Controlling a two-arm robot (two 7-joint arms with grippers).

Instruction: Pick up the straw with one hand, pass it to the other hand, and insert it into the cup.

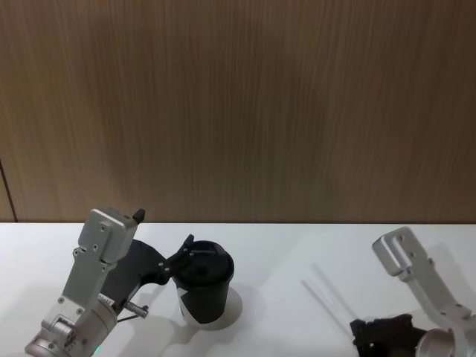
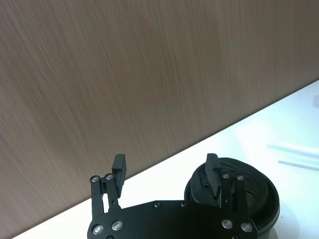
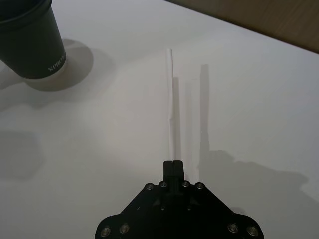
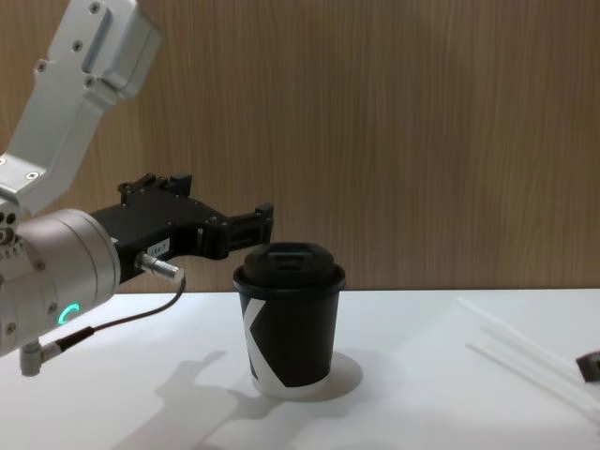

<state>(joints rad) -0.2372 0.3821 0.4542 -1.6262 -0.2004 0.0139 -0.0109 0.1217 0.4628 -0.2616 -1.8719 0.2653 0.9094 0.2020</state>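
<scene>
The black cup point(image 1: 207, 291) with a domed lid stands upright on the white table point(image 1: 282, 253), left of centre; it also shows as cup point(image 4: 289, 328) and cup point(image 3: 34, 46). My left gripper point(image 4: 262, 221), with the silver wrist and green ring, hovers open just above and behind the lid, nothing between its fingers point(image 2: 119, 167). At the near right, my all-black right gripper point(image 3: 173, 164) is shut on one end of the white straw point(image 3: 171, 99). The straw point(image 1: 325, 297) points away across the table, right of the cup, casting thin shadows beside it.
A wood-panelled wall point(image 1: 238, 111) runs along the table's far edge. A thin dark cable with a metal plug point(image 4: 37, 354) hangs under the left wrist. Bare white tabletop lies between the cup and the straw.
</scene>
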